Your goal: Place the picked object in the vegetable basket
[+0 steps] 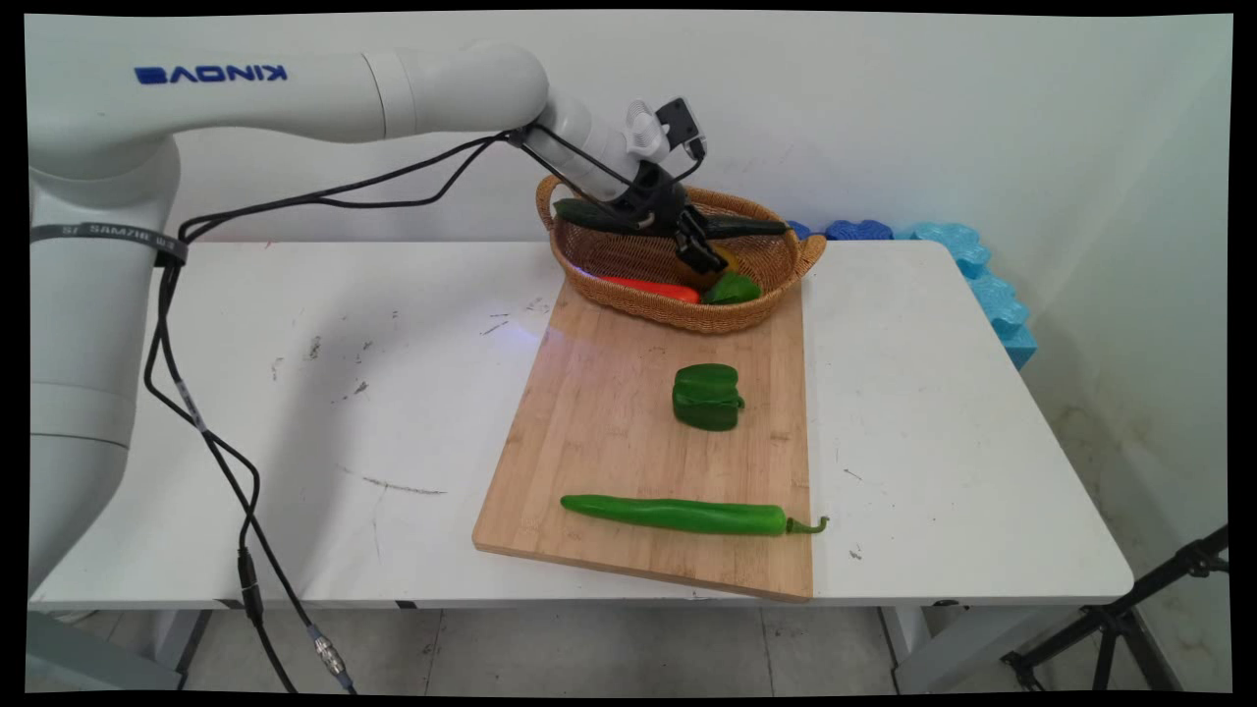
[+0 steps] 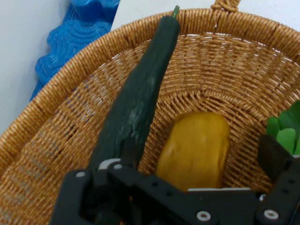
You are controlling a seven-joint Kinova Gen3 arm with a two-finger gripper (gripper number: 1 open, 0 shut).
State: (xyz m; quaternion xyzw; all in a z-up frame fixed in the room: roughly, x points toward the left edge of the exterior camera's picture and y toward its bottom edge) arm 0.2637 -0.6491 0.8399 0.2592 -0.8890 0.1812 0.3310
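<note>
Over at the back of the table [image 1: 295,412], the black gripper [image 1: 699,250] dips into a woven basket [image 1: 687,312] that sits on the far end of a wooden cutting board [image 1: 628,442]. Its jaws are wide apart, with one finger [image 2: 276,157] out on the right in the hand view, and they hold nothing. A yellow vegetable [image 2: 197,147] lies on the basket floor right between the jaws, so it is the nearest thing to them. A long dark green cucumber [image 2: 138,93] leans up the basket wall just beside the yellow one, close by the other side of the jaws, and its tip pokes over the rim because it is too long to lie flat. A bit of a green pepper piece [image 1: 732,288] and a red pepper [image 1: 653,288] lie in the basket too, on the near side. Out on the board, well apart from the basket, sit a chunky green bell pepper [image 1: 707,397] and, nearer the front edge, a long green chili [image 1: 687,515] lying sideways. Blue foam pieces [image 1: 982,280] line the wall behind the table. No writing can be read on any of these things
</note>
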